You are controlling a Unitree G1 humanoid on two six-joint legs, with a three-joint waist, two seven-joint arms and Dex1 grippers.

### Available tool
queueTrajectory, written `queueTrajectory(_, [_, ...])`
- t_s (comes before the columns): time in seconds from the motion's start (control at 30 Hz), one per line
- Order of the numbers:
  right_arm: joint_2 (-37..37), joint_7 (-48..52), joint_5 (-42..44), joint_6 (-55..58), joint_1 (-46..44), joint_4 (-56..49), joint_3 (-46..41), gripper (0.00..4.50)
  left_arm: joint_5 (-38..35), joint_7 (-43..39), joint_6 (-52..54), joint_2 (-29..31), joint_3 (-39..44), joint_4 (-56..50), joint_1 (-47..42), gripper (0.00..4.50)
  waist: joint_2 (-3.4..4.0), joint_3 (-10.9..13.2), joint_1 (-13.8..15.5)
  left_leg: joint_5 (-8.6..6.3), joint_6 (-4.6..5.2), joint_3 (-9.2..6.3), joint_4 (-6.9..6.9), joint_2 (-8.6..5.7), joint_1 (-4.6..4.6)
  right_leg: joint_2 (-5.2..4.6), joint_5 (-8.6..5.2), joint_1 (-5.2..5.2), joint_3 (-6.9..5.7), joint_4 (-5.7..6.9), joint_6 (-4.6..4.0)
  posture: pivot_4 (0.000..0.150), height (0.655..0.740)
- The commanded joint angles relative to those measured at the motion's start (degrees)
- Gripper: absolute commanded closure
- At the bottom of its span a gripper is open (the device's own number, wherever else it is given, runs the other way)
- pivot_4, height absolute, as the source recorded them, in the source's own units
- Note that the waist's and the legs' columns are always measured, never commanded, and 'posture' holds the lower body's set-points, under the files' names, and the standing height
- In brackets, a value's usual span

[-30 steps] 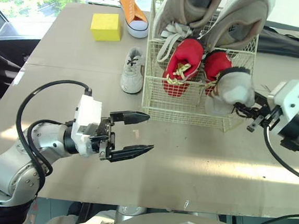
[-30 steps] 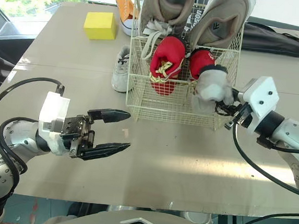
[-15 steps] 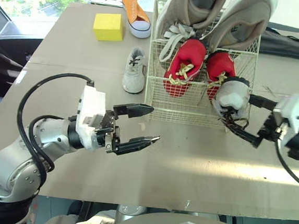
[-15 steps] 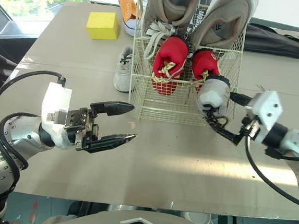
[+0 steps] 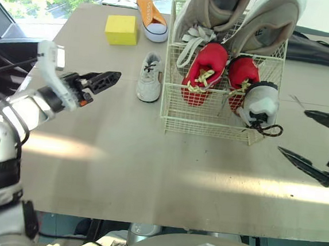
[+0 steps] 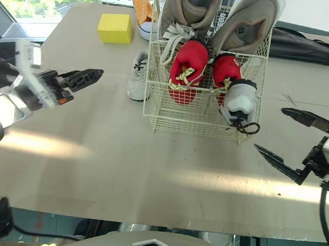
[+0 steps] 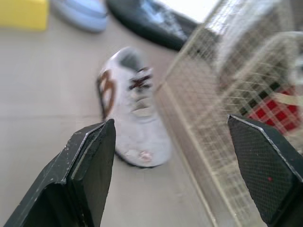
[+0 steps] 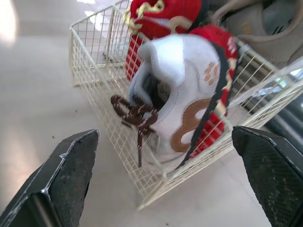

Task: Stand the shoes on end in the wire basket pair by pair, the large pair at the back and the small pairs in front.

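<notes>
The wire basket [image 5: 210, 114] holds the large beige pair [image 5: 213, 11] on end at the back. In front of it stand a small red pair [image 5: 204, 70] and one small white shoe [image 5: 260, 104] in the front right corner, its dark lace hanging over the rim. Its mate, another small white shoe [image 5: 148, 77], lies on the table left of the basket. My right gripper [image 5: 294, 131] is open and empty, to the right of the basket and apart from it. My left gripper [image 7: 170, 124] is open and empty, pointing at the loose white shoe [image 7: 134, 120] from the left.
An orange sneaker [image 5: 148, 9] and a yellow block [image 5: 121, 29] sit at the far left of the table. A black bag [image 5: 317, 48] lies behind the basket on the right. The near part of the table [image 5: 160, 169] is bare.
My right gripper opened, let go of the white shoe in the basket's front right corner, and drew back to the right. My left arm swung left and outward, now aiming at the loose white shoe.
</notes>
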Motion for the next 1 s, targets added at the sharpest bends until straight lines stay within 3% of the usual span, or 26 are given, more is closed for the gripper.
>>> queueTrajectory(0.03, [-2.13,-5.2,9.92,1.97,-1.08,-9.88,-3.0,0.03,6.05,-0.72,2.43,-1.05,-4.16,13.16,-11.86,0.43,-0.06,0.0,0.1,0.02,-0.03,-0.03,0.0,0.0,-0.02,0.02,0.0,0.0,-0.04,0.01,-0.01,0.15,0.74])
queueTrajectory(0.27, [-5.4,-15.2,14.72,1.41,-2.79,-15.3,1.93,0.03,27.48,-14.64,-8.62,-7.65,-18.81,45.41,-33.3,0.43,-0.44,-0.04,-0.1,0.01,-0.02,0.04,-0.03,-0.08,-0.06,-0.05,0.08,0.02,-0.04,-0.1,-0.14,0.15,0.74])
queueTrajectory(0.4, [-8.33,-18.86,17.26,-1.52,-2.42,-15.3,2.44,0.03,39.04,-22.48,-17.02,-10.98,-24.9,60.55,-39.62,0.43,-0.62,-0.02,-0.15,-0.01,0.02,0.09,-0.04,-0.08,-0.14,-0.06,0.13,-0.06,-0.04,-0.21,-0.22,0.15,0.74])
queueTrajectory(0.43, [-9.27,-19.67,18.03,-2.3,-2.13,-15.3,2.27,0.0,42.21,-25.27,-19.96,-11.7,-26.67,63.09,-40.24,0.91,-0.62,-0.02,-0.15,-0.04,0.07,0.09,-0.05,-0.04,-0.18,-0.07,0.13,-0.1,-0.05,-0.23,-0.23,0.15,0.74])
queueTrajectory(0.47, [-10.08,-20.61,18.75,-3.02,-2.01,-15.3,2.23,0.0,43.99,-28.54,-21.55,-12.43,-27.53,64.87,-40.79,0.93,-0.63,-0.02,-0.11,-0.04,0.07,0.08,-0.05,-0.03,-0.18,-0.07,0.13,-0.11,-0.04,-0.23,-0.23,0.15,0.74])
queueTrajectory(0.53, [-11.08,-22.17,19.94,-4.08,-1.43,-15.3,2.11,0.0,46.37,-34.37,-22.35,-13.59,-28.25,67.4,-41.66,1.55,-0.66,-0.04,-0.03,-0.06,0.1,0.09,-0.06,-0.02,-0.23,-0.11,0.13,-0.14,-0.06,-0.25,-0.24,0.15,0.74])
queueTrajectory(0.63, [-12.88,-23.92,20.78,-5.39,-0.14,-15.3,1.8,0.0,48.32,-36.7,-24.38,-15.5,-26.24,70.33,-42.4,3.15,-0.68,-0.06,0.01,-0.11,0.17,0.09,-0.06,-0.02,-0.24,-0.44,0.13,-0.13,-0.06,-0.28,-0.25,0.15,0.74])
queueTrajectory(0.73, [-14.76,-25.83,23.31,-7.22,1.27,-15.3,0.58,0.0,49.1,-38.41,-24.45,-16.51,-23.84,71.13,-43.17,4.43,-0.72,-0.08,0.24,-0.26,0.44,0.03,-0.02,-0.02,-0.31,-0.55,0.14,-0.13,-0.01,-0.31,-0.24,0.15,0.74])
queueTrajectory(1.0, [-18.88,-32.53,28.73,-6.51,0.47,-15.3,6.73,0.0,50.26,-39.54,-23.26,-16.12,-19.16,69.23,-42.4,4.43,-0.75,-0.09,0.32,-0.2,0.33,-0.09,0.05,-0.03,-0.42,-0.6,0.15,-0.14,-0.03,-0.35,-0.24,0.15,0.74])
